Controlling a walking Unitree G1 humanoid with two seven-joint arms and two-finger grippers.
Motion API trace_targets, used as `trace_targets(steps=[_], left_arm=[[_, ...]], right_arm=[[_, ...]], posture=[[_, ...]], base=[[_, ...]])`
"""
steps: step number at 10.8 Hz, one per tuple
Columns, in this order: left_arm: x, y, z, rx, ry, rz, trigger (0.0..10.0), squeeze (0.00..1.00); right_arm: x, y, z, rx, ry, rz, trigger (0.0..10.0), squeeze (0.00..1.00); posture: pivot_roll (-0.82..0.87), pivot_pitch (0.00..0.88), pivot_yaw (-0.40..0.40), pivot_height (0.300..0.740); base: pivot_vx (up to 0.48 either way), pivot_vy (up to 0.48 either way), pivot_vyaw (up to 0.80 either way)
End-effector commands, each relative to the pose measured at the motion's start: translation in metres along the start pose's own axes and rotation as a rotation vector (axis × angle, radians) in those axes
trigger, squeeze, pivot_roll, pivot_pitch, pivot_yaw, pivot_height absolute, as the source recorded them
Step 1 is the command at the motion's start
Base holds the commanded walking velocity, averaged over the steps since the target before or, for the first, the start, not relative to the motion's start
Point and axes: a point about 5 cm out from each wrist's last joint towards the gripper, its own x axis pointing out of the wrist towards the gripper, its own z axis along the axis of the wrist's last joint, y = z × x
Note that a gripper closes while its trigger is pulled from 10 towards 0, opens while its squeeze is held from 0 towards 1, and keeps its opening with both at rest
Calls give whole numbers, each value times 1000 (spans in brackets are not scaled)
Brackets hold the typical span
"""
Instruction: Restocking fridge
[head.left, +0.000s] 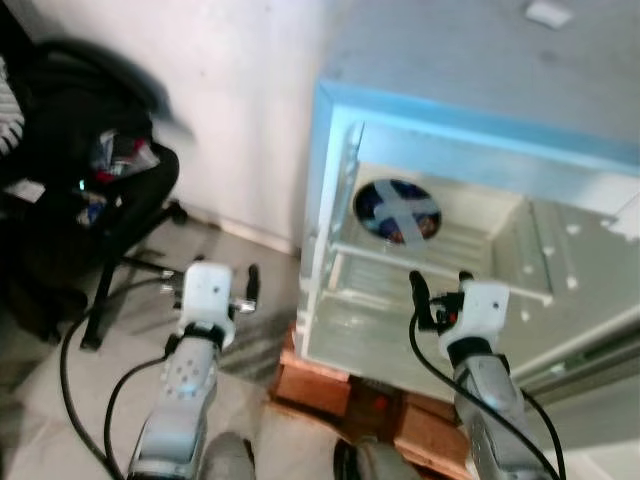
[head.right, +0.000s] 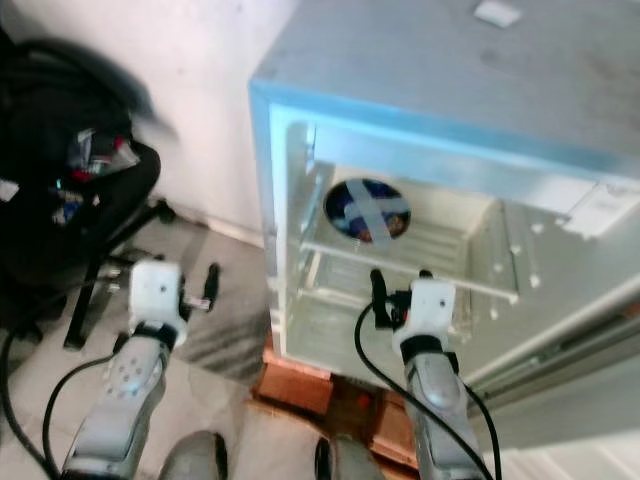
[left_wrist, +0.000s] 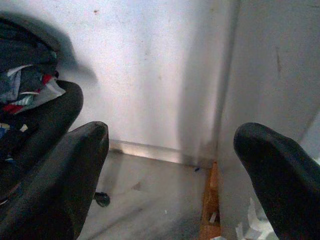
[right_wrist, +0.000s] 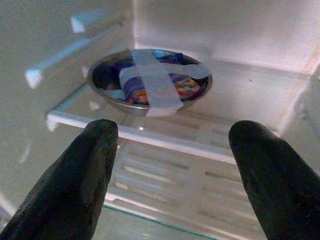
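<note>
Fridge: the fridge (head.left: 470, 120) stood open on the right of the scene, raised on wooden blocks (head.left: 315, 385), with a white wall to its left.
Bowl: 1 metal bowl (right_wrist: 150, 82), sealed by 2 crossed strips of tape, sat on the upper shelf (right_wrist: 170, 137), toward the shelf's left and far side.
Right gripper: the right gripper (head.left: 437, 292) hovered just in front of the fridge opening, below the bowl, its jaws spread wide and empty.
Left gripper: the left gripper (head.left: 247, 290) hung over the floor left of the fridge, jaws also apart and holding nothing.
Progress: judged from this, 1 item was already stocked; the shelf below it looked bare, so more restocking probably remained.
Orientation: the bowl sat upright, mouth facing up; being round, it had no long axis.
Surroundings: a black chair (head.left: 90, 190) piled with clothes stood at far left.
</note>
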Motion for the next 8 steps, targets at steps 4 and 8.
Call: trace_targets(steps=[4, 8], left_arm=[[-3, 2, -8, -6, 29, 9, 10000, 0], [-3, 4, -11, -1, 35, 10, 10000, 0]], right_arm=[[0, -1, -1, -11, 19, 4, 10000, 0], [-2, 1, -3, -12, 23, 6, 10000, 0]], posture=[[160, 89, -28, 740], [154, 72, -24, 740]], base=[[-274, 0, 0], [-272, 0, 0]])
